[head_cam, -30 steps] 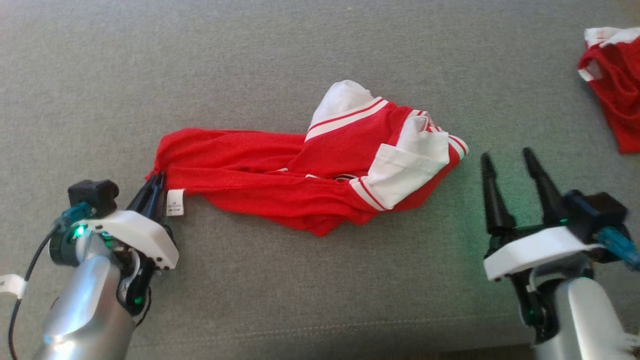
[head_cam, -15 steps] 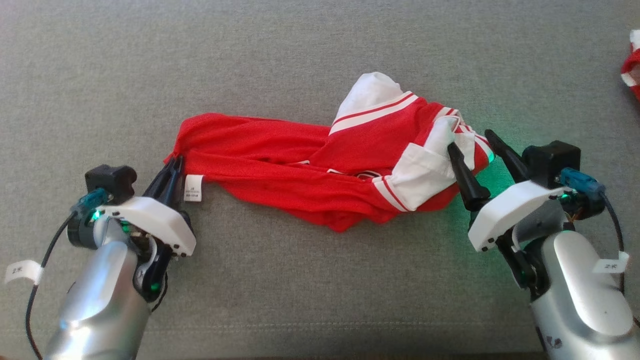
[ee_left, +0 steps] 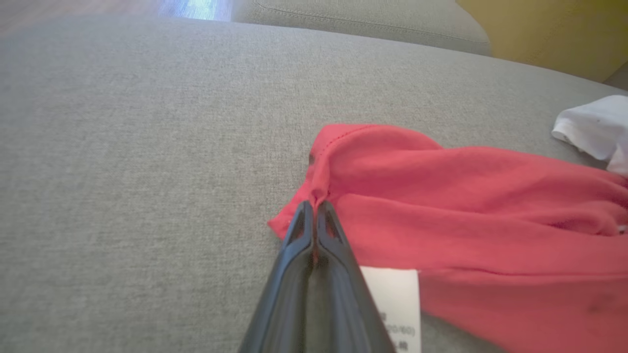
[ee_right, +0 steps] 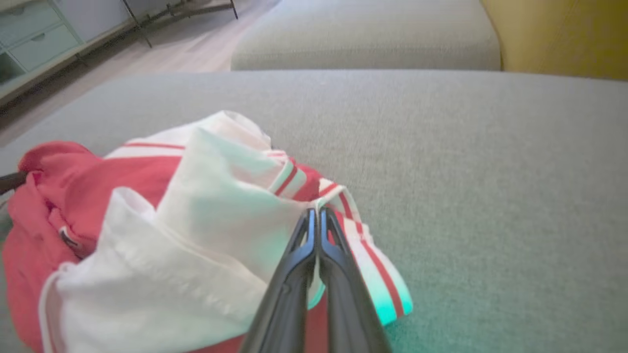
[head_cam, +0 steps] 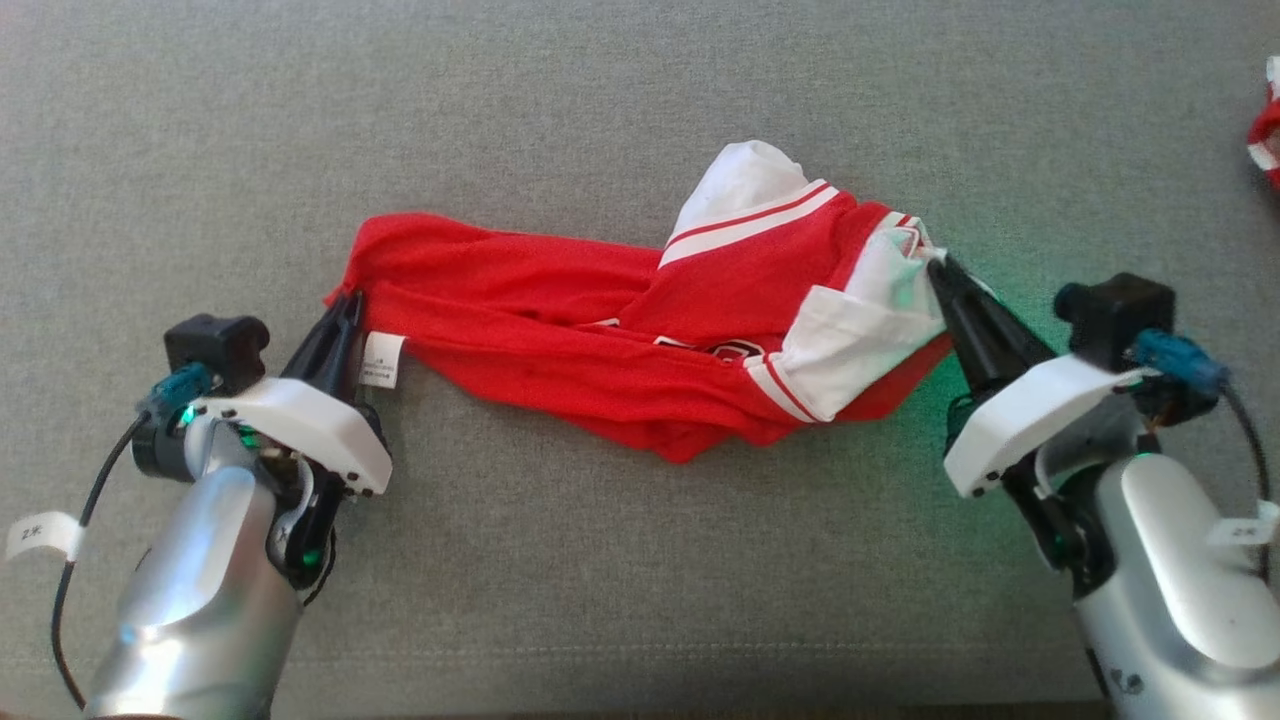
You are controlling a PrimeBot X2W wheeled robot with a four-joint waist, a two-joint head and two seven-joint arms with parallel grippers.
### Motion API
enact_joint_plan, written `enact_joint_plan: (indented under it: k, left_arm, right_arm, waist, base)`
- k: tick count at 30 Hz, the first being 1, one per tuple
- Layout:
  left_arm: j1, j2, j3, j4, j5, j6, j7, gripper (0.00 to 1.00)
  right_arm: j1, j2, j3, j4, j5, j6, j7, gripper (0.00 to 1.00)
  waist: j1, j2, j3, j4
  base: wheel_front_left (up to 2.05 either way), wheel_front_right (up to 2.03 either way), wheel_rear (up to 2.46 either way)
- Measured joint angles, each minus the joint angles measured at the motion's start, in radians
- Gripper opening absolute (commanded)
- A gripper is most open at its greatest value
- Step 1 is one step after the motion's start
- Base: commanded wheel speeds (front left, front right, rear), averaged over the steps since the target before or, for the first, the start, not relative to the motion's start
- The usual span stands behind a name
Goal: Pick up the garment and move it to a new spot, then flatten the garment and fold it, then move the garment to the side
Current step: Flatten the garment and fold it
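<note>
**Two grippers pinch one red garment at opposite ends**

One red-and-white garment (head_cam: 620,330) lies bunched near the middle of a grey cushion (head_cam: 600,100), gripped at both ends by the robot's two arms. The left gripper (head_cam: 347,305) is clamped tight on the plain red end, its two dark tapered fingers pressed together over a puckered fold of cloth. The right gripper (head_cam: 938,268) is likewise closed, nipping the white-and-striped edge at the other end.

The garment's long axis runs across the head view from the robot's left to its right, with the red end to the left and the white panels to the right. A hump of white cloth rises at the far side.

The fabric looks like a fine, soft knit, with white bands carrying thin red stripes. One white rectangular care label (head_cam: 382,360) hangs just beside the left fingers. The cushion is a coarse woven upholstery.

A second scrap of red-and-white cloth (head_cam: 1265,130) shows at the right edge, well apart.
</note>
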Motion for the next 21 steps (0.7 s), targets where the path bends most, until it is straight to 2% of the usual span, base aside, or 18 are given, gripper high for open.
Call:
enact_joint_plan:
  k: [9,21]
  left_arm:
    - [0.001,0.013,0.017,-0.102,0.011,0.029,-0.021,0.00]
    - [-0.010,0.046,0.043,-0.499,0.072,0.088,-0.025,0.00]
  right_arm:
    - [0.037,0.002,-0.092,-0.133,-0.010,0.000,-0.062,0.00]
    - [-0.018,-0.003,-0.213,-0.330,-0.045,0.000,-0.121,0.00]
  waist:
    - [0.0000,0.0000,-0.015,-0.011]
    - [0.0000,0.0000,-0.095,-0.020]
  base:
    - [0.00,0.00,0.00]
    - [0.00,0.00,0.00]
